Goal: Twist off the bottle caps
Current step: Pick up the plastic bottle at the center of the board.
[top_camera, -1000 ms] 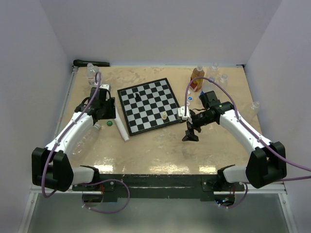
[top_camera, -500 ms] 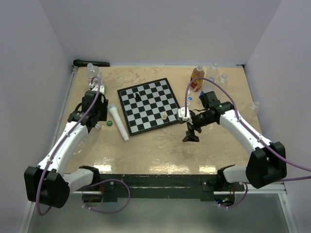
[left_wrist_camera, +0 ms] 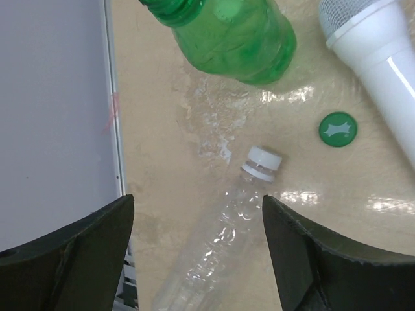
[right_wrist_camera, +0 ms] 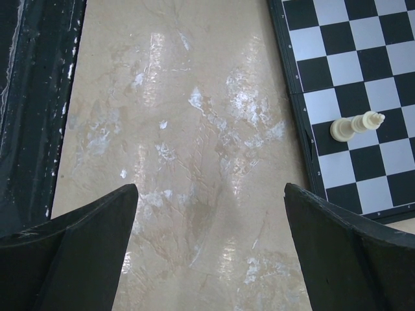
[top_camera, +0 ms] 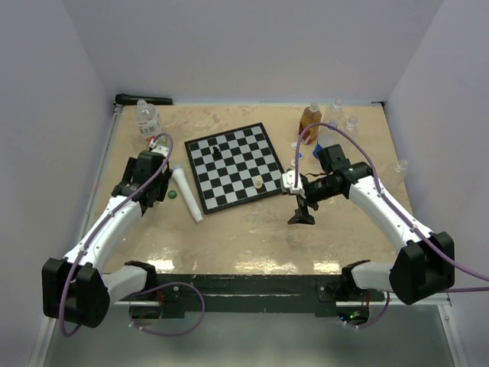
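Observation:
My left gripper (left_wrist_camera: 198, 259) is open and hangs over a clear bottle (left_wrist_camera: 214, 240) that lies on the table between its fingers, untouched. That bottle's white cap (left_wrist_camera: 262, 162) is on its neck. Beyond it stands a green bottle (left_wrist_camera: 240, 35) with a bare neck. A loose green cap (left_wrist_camera: 338, 128) rests on the table to the right, also seen from above as the green cap (top_camera: 173, 194). My right gripper (right_wrist_camera: 211, 259) is open over bare table beside the chessboard (right_wrist_camera: 350, 71), holding nothing. From above, the left gripper (top_camera: 145, 182) is at the left and the right gripper (top_camera: 300, 212) right of centre.
A long white tube (top_camera: 186, 195) lies left of the chessboard (top_camera: 233, 164). A labelled clear bottle (top_camera: 147, 118) stands back left. An orange-labelled bottle (top_camera: 309, 122) and clear bottles (top_camera: 351, 124) stand back right. A white chess piece (right_wrist_camera: 355, 126) lies on the board. The left wall (left_wrist_camera: 52, 116) is close.
My left gripper has opened wider and shifted a little left and toward the near edge, away from the green bottle. The right arm has hardly moved.

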Robot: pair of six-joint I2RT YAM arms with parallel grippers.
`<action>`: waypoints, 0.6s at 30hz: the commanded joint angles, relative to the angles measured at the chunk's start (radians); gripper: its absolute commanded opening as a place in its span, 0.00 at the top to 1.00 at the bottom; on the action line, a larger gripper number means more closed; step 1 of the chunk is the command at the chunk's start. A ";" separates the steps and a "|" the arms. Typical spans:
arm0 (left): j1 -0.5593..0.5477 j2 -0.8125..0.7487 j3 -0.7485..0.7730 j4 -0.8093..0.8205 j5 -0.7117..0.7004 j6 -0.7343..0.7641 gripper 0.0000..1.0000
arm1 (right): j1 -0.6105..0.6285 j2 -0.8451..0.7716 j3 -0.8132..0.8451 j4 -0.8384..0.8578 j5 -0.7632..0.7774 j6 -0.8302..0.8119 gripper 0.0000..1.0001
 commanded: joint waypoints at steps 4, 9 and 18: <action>-0.001 -0.202 -0.223 0.160 -0.056 0.219 0.10 | 0.001 -0.031 0.022 -0.037 -0.044 -0.041 0.02; -0.001 -0.218 -0.264 0.189 -0.006 0.245 0.09 | 0.001 -0.031 0.025 -0.047 -0.054 -0.053 0.02; -0.001 -0.049 -0.233 0.244 0.034 0.295 0.02 | 0.000 -0.033 0.023 -0.052 -0.054 -0.056 0.02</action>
